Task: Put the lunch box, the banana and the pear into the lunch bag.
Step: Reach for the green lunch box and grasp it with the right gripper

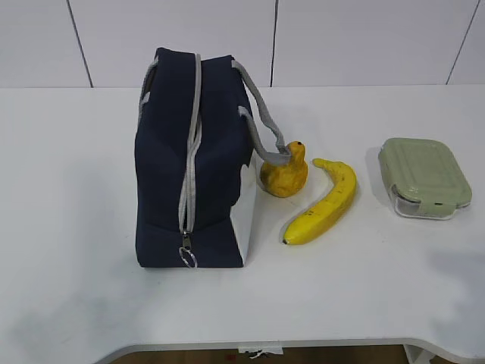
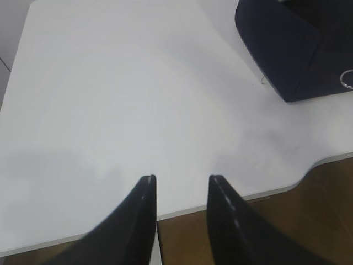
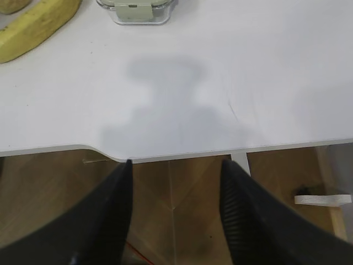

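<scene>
The navy lunch bag (image 1: 193,163) stands on the white table (image 1: 76,189), its grey zipper open and the ring pull (image 1: 187,258) at the front. The pear (image 1: 284,174) sits just right of the bag, under a grey strap. The banana (image 1: 326,203) lies right of the pear. The lunch box (image 1: 423,177) with its sage-green lid is at the far right. My left gripper (image 2: 181,178) is open and empty over the table's front edge; the bag's corner (image 2: 298,49) shows at top right. My right gripper (image 3: 175,162) is open and empty; the banana (image 3: 36,27) and lunch box (image 3: 137,10) show at the top.
The table's front edge (image 1: 265,345) has a curved cut-out, with brown floor (image 3: 176,187) below it. A white wall (image 1: 303,38) rises behind the table. No arm shows in the exterior view.
</scene>
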`<action>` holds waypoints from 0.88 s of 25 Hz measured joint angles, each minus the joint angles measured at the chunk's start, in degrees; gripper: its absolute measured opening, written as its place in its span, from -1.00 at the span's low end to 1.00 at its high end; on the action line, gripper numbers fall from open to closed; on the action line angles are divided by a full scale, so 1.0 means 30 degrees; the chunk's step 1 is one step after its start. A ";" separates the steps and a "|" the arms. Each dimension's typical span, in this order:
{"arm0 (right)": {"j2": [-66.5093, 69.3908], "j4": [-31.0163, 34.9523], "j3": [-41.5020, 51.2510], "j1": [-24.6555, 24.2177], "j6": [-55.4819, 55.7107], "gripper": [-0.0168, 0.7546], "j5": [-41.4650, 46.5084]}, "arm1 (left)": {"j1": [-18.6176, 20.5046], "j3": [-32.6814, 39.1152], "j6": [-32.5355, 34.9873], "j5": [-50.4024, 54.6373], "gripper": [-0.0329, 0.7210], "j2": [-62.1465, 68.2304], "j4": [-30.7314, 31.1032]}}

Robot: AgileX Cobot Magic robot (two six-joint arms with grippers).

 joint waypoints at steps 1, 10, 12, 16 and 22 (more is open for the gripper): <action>0.0122 0.0000 -0.0096 0.0000 0.0000 0.05 -0.0046 | 0.0000 0.0000 0.0000 0.0000 -0.27 0.0000 0.0000; 0.2242 -0.0044 -0.0298 0.0000 0.1081 0.05 -0.0176 | 0.0000 0.0000 0.0000 0.0000 -0.27 0.0000 0.0000; 0.3127 -0.0087 -0.0414 0.0000 0.1657 0.05 -0.0252 | 0.0000 0.0000 0.0000 0.0000 -0.27 0.0000 0.0000; 0.5145 -0.0133 -0.1292 0.0000 0.2047 0.05 -0.0362 | 0.0000 0.0000 0.0000 0.0000 -0.27 0.0000 0.0000; 0.8482 -0.0962 -0.2862 0.0000 0.2284 0.05 -0.1267 | 0.0000 0.0000 0.0000 0.0000 -0.27 0.0000 0.0033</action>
